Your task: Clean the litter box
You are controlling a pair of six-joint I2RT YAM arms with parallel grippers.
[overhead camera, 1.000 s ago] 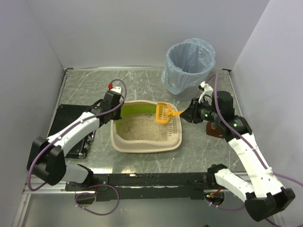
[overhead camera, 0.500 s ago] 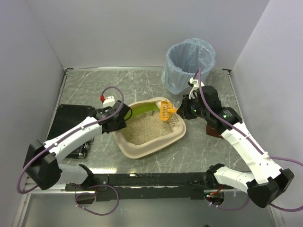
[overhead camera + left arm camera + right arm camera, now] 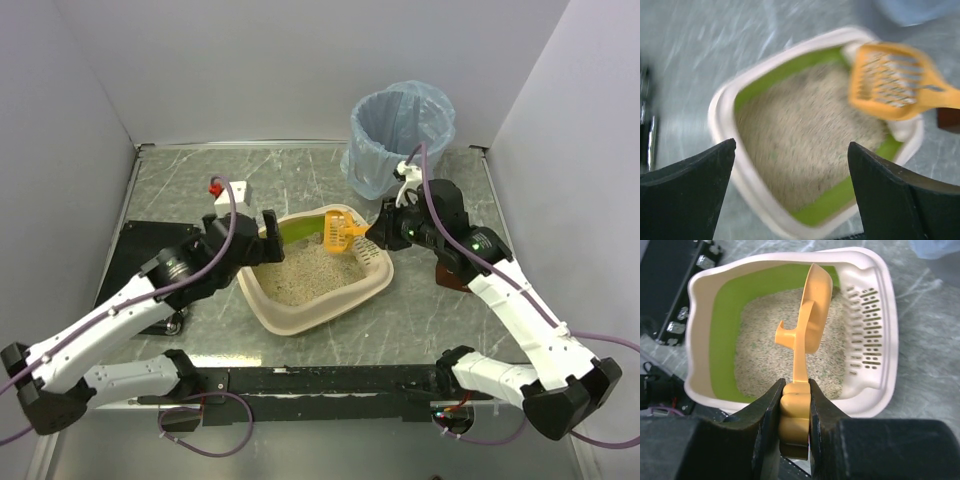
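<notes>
Orange scoop point(image 3: 812, 315) clamped in right tool point(image 3: 796, 390) over litter box point(image 3: 700, 340); left tool point(image 3: 791, 147) apart, its view blurred

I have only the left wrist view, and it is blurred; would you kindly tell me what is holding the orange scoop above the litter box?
Observer: The right gripper is shut on the handle of the orange scoop.
Operator: Thank you. How is the scoop turned?
Observer: The right wrist view shows it turned roughly on edge, its bowl above the litter in the litter box, beside the slotted lip.
Operator: And where does the bin stand?
Observer: The grey bin, lined with a light-blue bag, stands upright past the box's far right corner, beyond the right gripper.
</notes>
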